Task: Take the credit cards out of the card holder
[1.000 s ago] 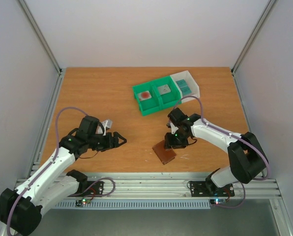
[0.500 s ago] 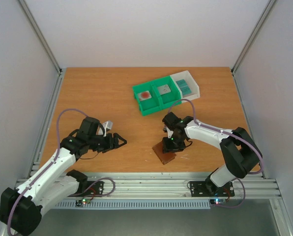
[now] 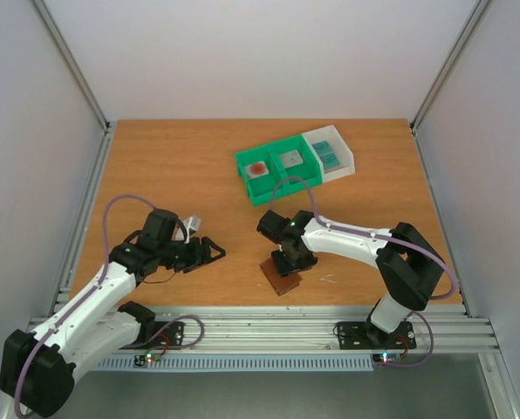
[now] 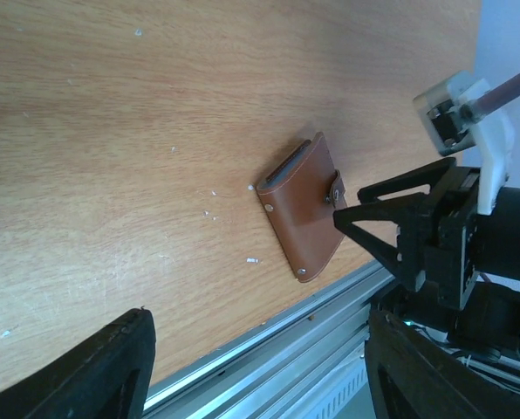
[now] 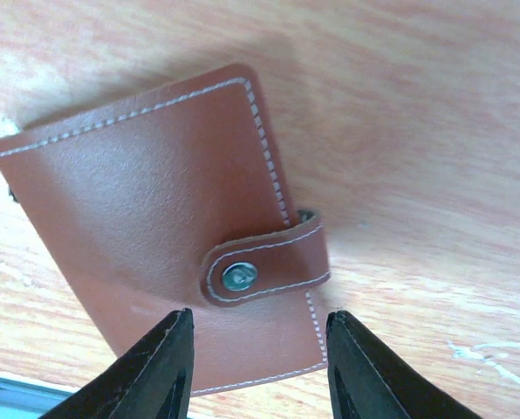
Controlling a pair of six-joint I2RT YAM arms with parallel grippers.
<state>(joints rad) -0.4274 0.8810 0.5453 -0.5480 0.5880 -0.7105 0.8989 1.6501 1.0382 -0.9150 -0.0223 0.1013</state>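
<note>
The card holder (image 3: 280,278) is a brown leather wallet lying closed on the table near the front edge, with its tab (image 5: 264,266) snapped shut. It also shows in the left wrist view (image 4: 304,209) and fills the right wrist view (image 5: 147,218). No credit cards show at it; they are hidden inside. My right gripper (image 3: 288,260) is open right above the wallet, its fingertips either side of the tab end (image 5: 258,367). My left gripper (image 3: 215,251) is open and empty, well left of the wallet (image 4: 260,367).
A green two-compartment bin (image 3: 277,179) at the back holds a red-spotted tile and a grey tile. A white bin (image 3: 345,155) joined to its right side holds a teal flat stack. The metal rail (image 3: 269,327) runs along the table's front edge, close to the wallet.
My right gripper has moved left and the wallet has shifted a little left and nearer the front edge with it. The left arm has barely moved.
</note>
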